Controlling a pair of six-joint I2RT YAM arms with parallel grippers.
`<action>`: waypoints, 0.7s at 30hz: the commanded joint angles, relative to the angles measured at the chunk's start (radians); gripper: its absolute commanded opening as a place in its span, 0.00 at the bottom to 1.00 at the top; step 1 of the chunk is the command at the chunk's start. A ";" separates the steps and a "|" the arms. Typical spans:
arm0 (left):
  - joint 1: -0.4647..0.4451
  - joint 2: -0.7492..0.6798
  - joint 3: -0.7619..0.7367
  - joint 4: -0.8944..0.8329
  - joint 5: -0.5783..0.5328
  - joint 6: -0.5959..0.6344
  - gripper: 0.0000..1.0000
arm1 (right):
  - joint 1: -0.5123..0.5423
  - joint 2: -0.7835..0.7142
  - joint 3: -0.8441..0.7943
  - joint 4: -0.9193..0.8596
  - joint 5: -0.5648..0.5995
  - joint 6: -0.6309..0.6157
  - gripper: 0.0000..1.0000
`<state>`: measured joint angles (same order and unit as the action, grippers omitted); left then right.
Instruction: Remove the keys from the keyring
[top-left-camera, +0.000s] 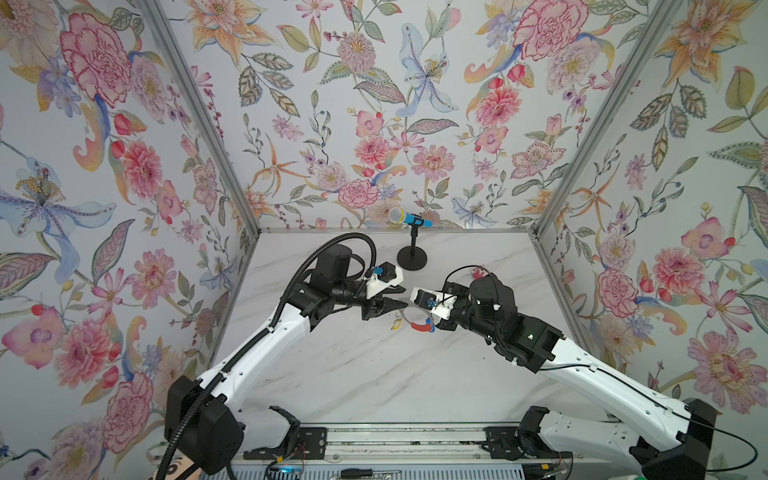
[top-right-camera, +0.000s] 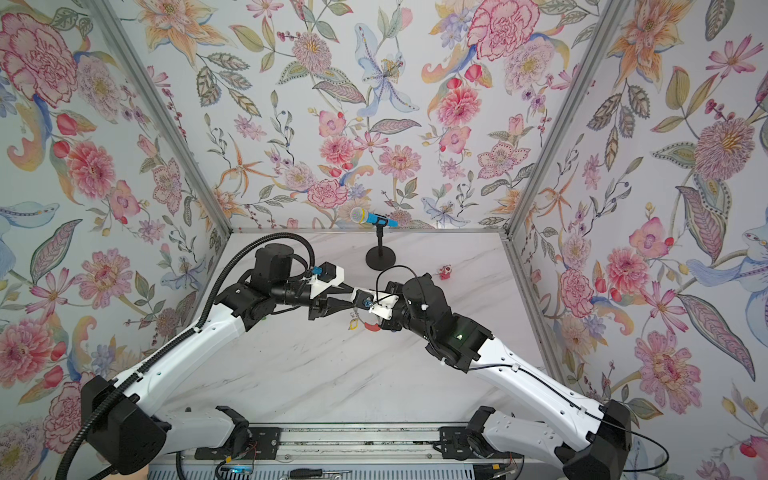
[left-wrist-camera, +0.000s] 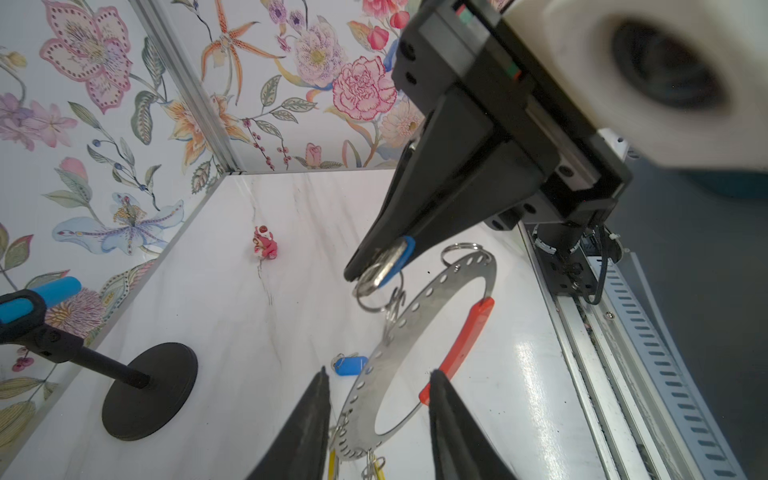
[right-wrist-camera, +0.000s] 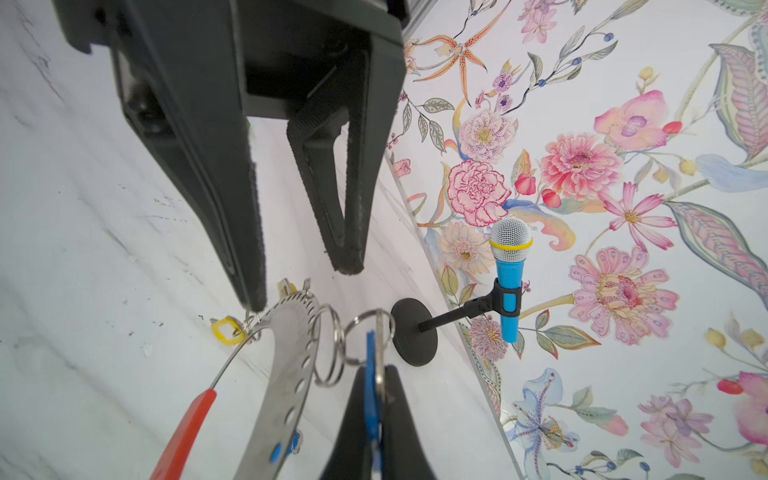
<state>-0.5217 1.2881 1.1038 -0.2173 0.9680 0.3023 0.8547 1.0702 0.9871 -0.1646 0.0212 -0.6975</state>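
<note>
Keyring (left-wrist-camera: 419, 305): a large flat hoop of perforated grey steel, closed by a thin wire stretch that carries a red plastic sleeve (left-wrist-camera: 461, 345). It is located above the middle of the white marble-patterned counter (top-left-camera: 374, 374), roughly midway between its left and right edges. The hoop hangs clear of the counter.

One small metal key with a blue oblong tag (right-wrist-camera: 371, 399) is pinched flat between the closed fingers of the right gripper (right-wrist-camera: 374, 374). It joins the hoop's band through linked wire split rings (right-wrist-camera: 328, 347). Yellow-tagged keys (right-wrist-camera: 226, 330) hang from the end of the band nearest the left gripper (left-wrist-camera: 379, 370). A second blue tag (left-wrist-camera: 351, 365) shows just beside the band; its attachment cannot be told.

The left gripper's jaws are partly apart and grip nothing, with one finger to each side of the hoop.

A black round microphone-stand base (top-left-camera: 412, 257) with a blue toy microphone (top-left-camera: 409, 217) stands by the far edge. A small red-pink toy figure (top-right-camera: 446, 272) lies toward the right edge
</note>
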 joint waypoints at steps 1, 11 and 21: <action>0.008 -0.038 -0.071 0.240 0.041 -0.168 0.45 | -0.014 -0.034 -0.028 0.100 -0.081 0.072 0.00; -0.008 -0.063 -0.213 0.616 0.064 -0.460 0.34 | -0.029 -0.068 -0.072 0.208 -0.140 0.131 0.00; -0.053 -0.042 -0.220 0.700 0.098 -0.497 0.28 | -0.038 -0.067 -0.067 0.231 -0.159 0.145 0.00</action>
<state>-0.5621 1.2526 0.8970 0.4088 1.0222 -0.1570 0.8246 1.0180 0.9207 0.0212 -0.1246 -0.5781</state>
